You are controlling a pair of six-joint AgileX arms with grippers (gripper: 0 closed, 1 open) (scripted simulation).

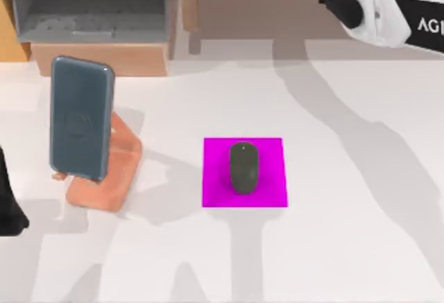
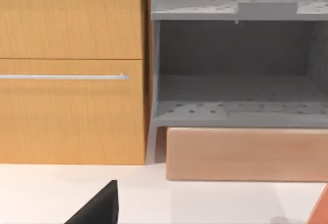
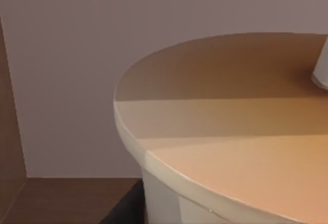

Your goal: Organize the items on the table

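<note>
On the magenta pad (image 1: 244,172) at table (image 1: 361,199) centre, mouse (image 1: 243,168) lies long axis near-to-far. Left of it, smartphone (image 1: 80,118) leans lengthwise on the orange stand (image 1: 111,182). Both arms sit at the edges; finger state cannot be told.

Top view: we look straight down on the tabletop (image 1: 347,247).
Left wrist: low, level, near the shelf unit (image 2: 236,70); shared with top.
Right wrist: close on a round wooden top (image 3: 230,147).

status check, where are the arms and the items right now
Left arm parked at table's left edge, right arm up at far right. Mouse on magenta pad; smartphone leaning on orange stand. Nothing blocking either.
</note>
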